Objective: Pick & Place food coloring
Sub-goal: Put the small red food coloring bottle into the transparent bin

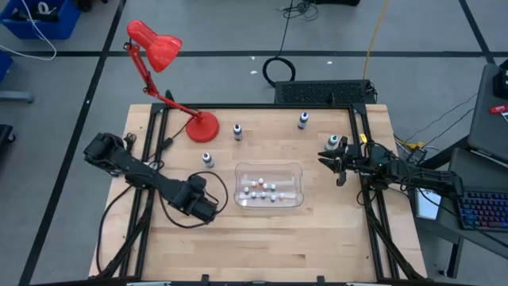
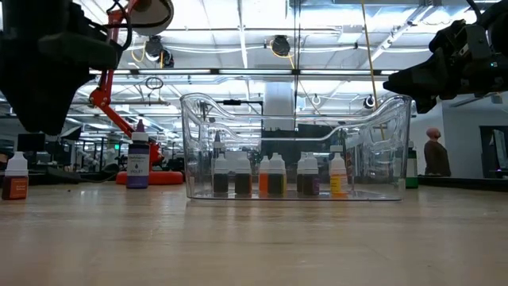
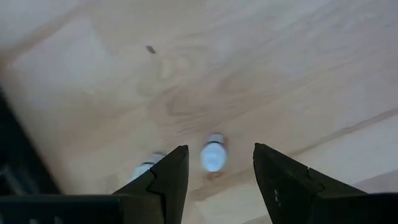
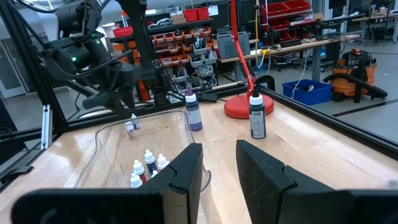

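Note:
The food coloring bottles are tiny, with coloured bodies and white caps. Several stand inside a clear tub [image 1: 295, 168], also seen in the low view [image 2: 373, 135]. Loose ones stand on the table: one [image 1: 208, 159] near the lamp base, one [image 1: 237, 131], one [image 1: 303, 121] and a green one [image 1: 335, 143]. My left gripper [image 1: 213, 208] hovers open by the tub's left end. Its wrist view looks down past the open fingers [image 3: 219, 148] at a white cap [image 3: 213, 155], with a second cap [image 3: 146, 168] half hidden. My right gripper [image 1: 332, 163] [image 4: 217, 146] is open, raised beside the green bottle.
A red desk lamp's base [image 1: 203, 125] stands at the table's far left, its arm reaching past the far edge. Black rails [image 1: 361, 135] frame the table's sides. A cable [image 1: 171, 218] loops by the left arm. The near half of the table is bare wood [image 1: 270, 246].

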